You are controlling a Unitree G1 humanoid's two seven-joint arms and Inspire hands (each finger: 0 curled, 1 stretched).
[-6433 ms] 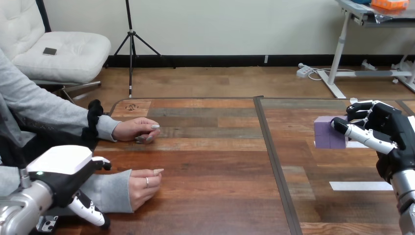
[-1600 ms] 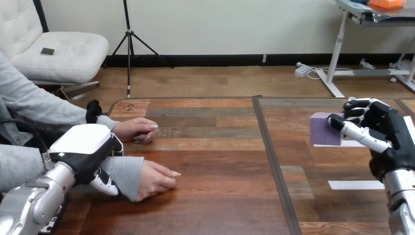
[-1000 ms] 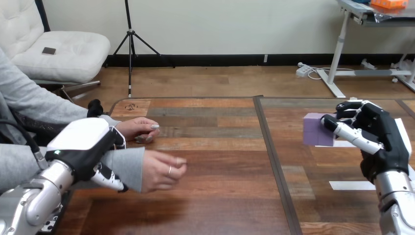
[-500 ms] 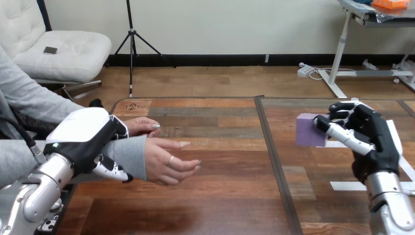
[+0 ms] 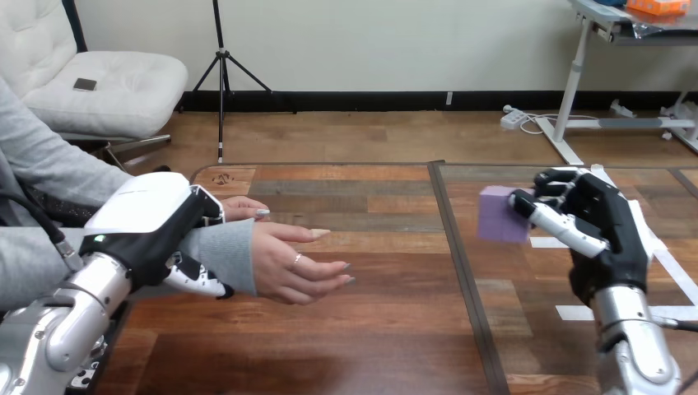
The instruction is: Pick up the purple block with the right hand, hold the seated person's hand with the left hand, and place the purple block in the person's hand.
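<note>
Purple block (image 5: 496, 216) nearer the person's hand (image 5: 298, 263)

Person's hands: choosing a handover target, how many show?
2. One person's hand is open sideways, thumb on top, its wrist held by the left hand; the other rests on the table behind, partly hidden.

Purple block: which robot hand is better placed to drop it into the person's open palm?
Right. The right hand has its fingers curled round the purple block, facing the person's open hand, turned sideways. The left hand is curled round that wrist, so it is busy.
</note>
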